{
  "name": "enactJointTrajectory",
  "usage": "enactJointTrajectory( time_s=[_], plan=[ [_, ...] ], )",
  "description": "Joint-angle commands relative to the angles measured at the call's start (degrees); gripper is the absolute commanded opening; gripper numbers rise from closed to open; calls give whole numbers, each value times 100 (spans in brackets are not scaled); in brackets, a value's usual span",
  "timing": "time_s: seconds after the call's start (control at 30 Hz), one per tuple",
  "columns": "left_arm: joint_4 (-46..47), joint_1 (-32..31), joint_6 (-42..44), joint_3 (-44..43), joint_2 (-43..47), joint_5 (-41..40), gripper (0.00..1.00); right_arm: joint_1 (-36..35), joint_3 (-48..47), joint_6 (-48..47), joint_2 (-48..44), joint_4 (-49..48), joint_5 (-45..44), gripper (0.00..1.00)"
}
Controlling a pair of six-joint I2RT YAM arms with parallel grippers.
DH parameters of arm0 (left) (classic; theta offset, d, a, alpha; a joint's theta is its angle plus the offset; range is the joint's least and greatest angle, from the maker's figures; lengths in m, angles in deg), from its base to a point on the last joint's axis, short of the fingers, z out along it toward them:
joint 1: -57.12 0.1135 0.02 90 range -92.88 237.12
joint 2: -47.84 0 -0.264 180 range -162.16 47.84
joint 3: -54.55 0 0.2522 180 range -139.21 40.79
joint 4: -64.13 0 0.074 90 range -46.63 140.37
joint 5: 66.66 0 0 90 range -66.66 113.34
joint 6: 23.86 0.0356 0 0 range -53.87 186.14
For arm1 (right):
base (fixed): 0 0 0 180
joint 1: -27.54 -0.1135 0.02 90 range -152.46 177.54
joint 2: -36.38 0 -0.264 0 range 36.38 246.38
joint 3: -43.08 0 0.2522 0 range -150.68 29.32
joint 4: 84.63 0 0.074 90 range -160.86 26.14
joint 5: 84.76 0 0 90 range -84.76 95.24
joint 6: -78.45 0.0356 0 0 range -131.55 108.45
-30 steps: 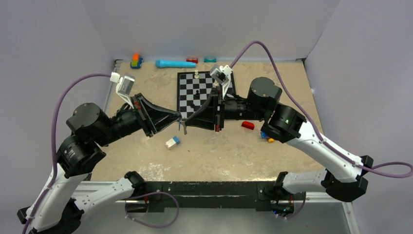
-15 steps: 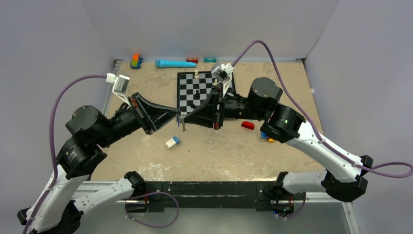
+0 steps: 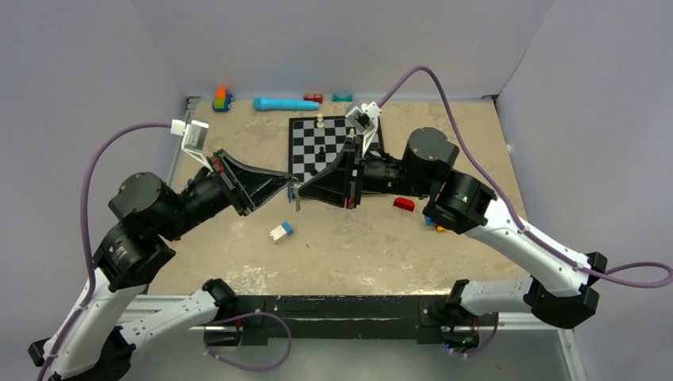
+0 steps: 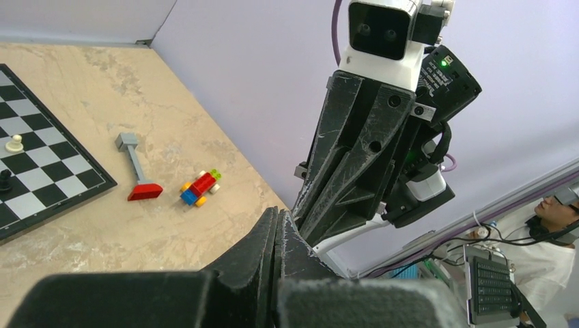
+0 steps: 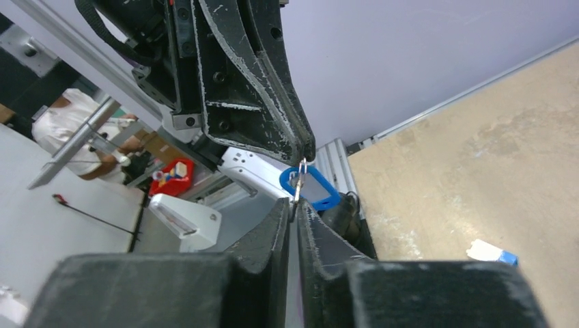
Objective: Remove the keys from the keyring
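The left gripper (image 5: pixel 305 152) is pinching the upper end of the thin wire keyring (image 5: pixel 298 183) with its jaws nearly closed. The right gripper (image 5: pixel 293 213), its jaws slightly parted, is apparently loosening its hold on the lower end directly beneath the left fingertips, although the contact itself is lying hidden. The blue-headed key (image 5: pixel 285 179) is hanging from the ring just beside both sets of fingertips, well above the table (image 5: pixel 478 157). The left grip is bearing on very little wire, so any pulling apart is risking a slip at that tip. If that grip fails, the ring and key are likely dropping together below the grippers. Pulling while the key is off the ring's split is only bending the wire.
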Motion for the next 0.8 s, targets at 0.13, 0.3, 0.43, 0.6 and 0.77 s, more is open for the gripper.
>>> enactJointTrajectory(
  time_s=[0.13, 0.3, 0.43, 0.6, 0.77],
  plan=[
    [182, -13, 45, 60, 83, -195, 0, -68, 41, 89, -141, -392, -130, 50],
    [206, -12, 20, 76, 114, -195, 0, -73, 300, 380, -255, -938, -199, 51],
    [268, -12, -23, 104, 137, -178, 0, -74, 315, 459, -144, -1171, -188, 45],
    [270, -14, -37, 129, 188, -186, 0, -67, 290, 548, -62, -1409, -155, 39],
    [304, -11, -55, 139, 224, -182, 0, -74, 231, 559, 41, -1382, -145, 36]
  ],
)
